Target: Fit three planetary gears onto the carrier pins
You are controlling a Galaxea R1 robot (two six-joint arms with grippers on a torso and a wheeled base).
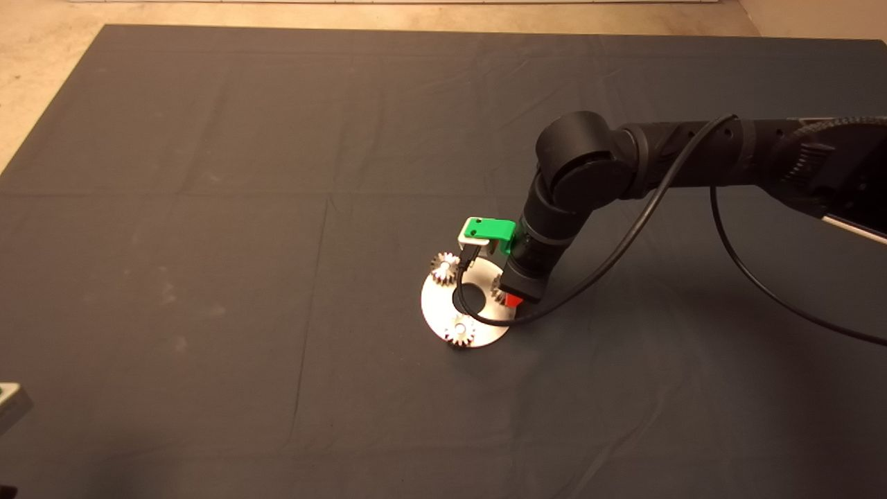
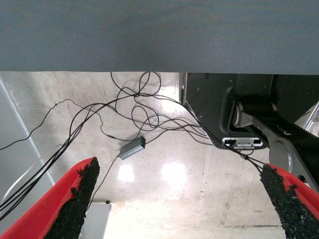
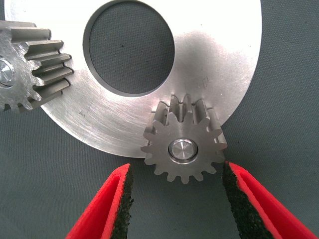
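The round silver carrier plate lies mid-mat with three planetary gears on it: one at the far left, one at the near edge, one at the right half hidden by my right gripper. In the right wrist view that gear sits on its carrier pin at the plate's rim. The right gripper is open, a pad on each side of the gear with small gaps. A second gear sits on another pin. My left gripper is parked, open and holding nothing.
The right arm's black cable loops down over the plate's central hole. A grey part shows at the mat's lower left edge. The left wrist view shows floor with tangled cables and a small grey box.
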